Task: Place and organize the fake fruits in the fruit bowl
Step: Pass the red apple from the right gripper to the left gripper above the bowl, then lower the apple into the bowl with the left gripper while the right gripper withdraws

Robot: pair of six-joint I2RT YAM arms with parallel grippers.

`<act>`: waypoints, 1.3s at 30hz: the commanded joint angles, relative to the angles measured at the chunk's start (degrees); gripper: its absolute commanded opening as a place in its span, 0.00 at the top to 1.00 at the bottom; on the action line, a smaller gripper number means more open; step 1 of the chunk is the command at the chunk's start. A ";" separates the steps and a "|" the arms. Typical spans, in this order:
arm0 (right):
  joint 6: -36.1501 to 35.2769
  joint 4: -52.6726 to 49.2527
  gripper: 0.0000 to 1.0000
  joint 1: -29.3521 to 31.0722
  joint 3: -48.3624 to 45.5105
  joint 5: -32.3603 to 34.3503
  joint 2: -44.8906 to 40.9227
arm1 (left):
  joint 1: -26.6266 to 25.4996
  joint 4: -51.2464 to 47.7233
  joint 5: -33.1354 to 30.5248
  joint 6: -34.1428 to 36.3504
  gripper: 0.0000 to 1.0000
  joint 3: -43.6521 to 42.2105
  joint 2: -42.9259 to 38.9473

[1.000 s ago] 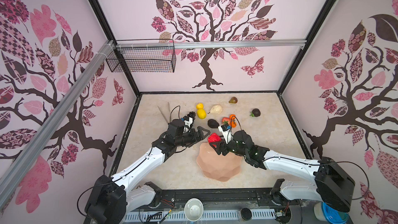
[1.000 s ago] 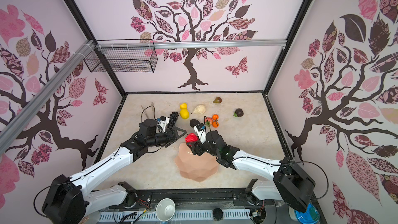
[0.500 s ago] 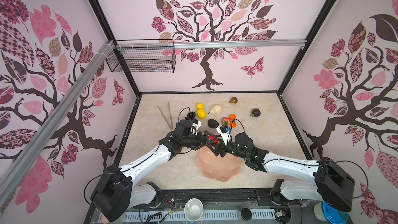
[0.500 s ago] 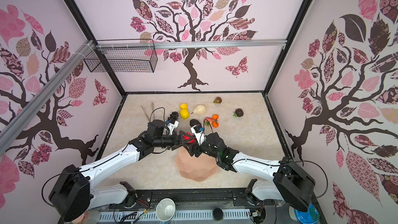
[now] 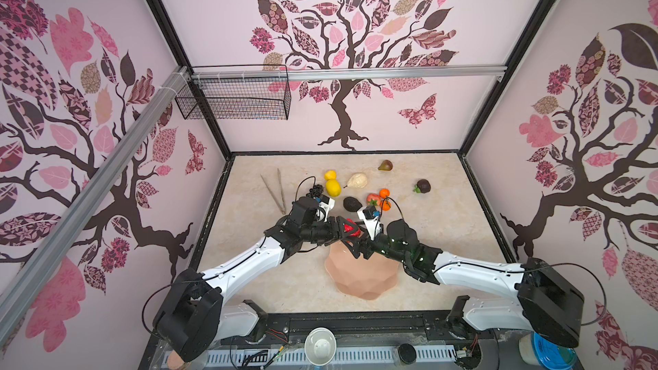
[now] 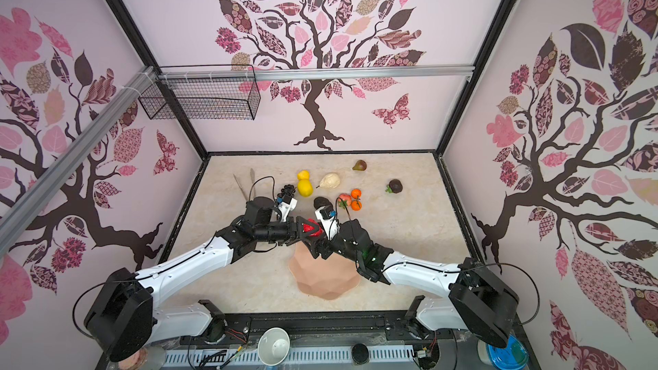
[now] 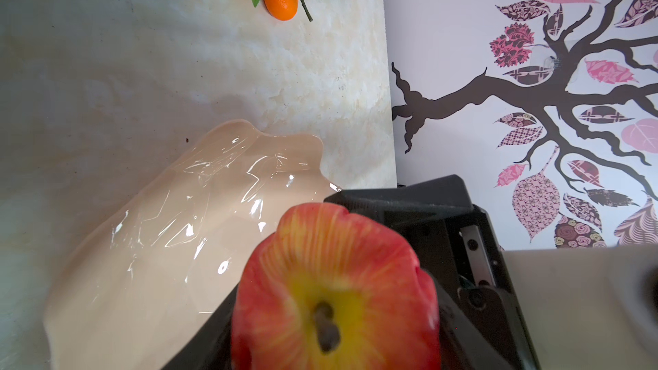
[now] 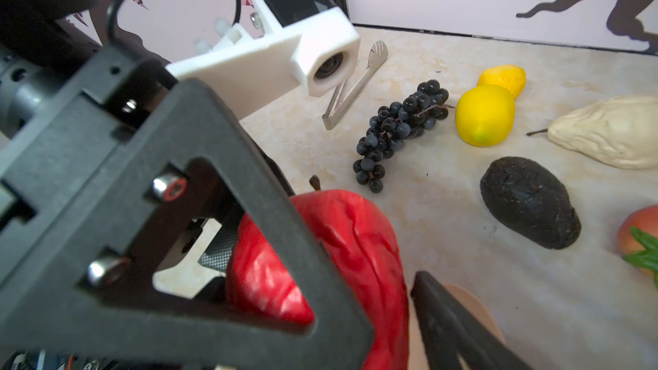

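Red apple [image 5: 352, 231], soft and wrinkled, hangs just above the far rim of the fruit bowl [image 5: 359, 281], where both arms meet over the middle of the table [image 5: 285, 279]. The left tool [image 5: 344, 232] is clamped on it; in the right wrist view its triangular fingers [image 8: 249, 186] bracket the fruit from either side. The right tool [image 5: 356, 244] stands wide, and its one visible finger [image 8: 445, 315] lies just beside the apple; whether it touches I cannot tell.

The peach-pink bowl sits near the front, about centre. The other fake fruits lie on the table beyond it. Far left of the group are the black grape bunch [image 5: 316, 191], the lemon [image 5: 333, 187] and the small yellow pear [image 5: 330, 175], with the cream pear [image 5: 358, 180] to their right. The avocado [image 5: 351, 203] lies nearest the tools. The oranges [image 5: 384, 198] are right of it, and the mangosteen [image 5: 423, 185] is farther right. Thin tongs [image 5: 276, 190] lie far left, well apart from the bowl.
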 commanded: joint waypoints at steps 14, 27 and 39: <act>5.94 -23.83 0.00 0.24 -5.42 21.75 -24.21 | -3.51 -16.22 -21.18 15.29 0.45 6.62 -0.48; 23.56 -32.91 0.00 0.13 -9.80 46.54 -36.30 | -19.91 -16.33 -34.52 25.83 0.45 13.11 10.11; 28.69 -32.39 0.00 0.08 -9.04 44.39 -37.35 | -24.39 -11.16 -41.77 28.76 0.45 11.44 16.55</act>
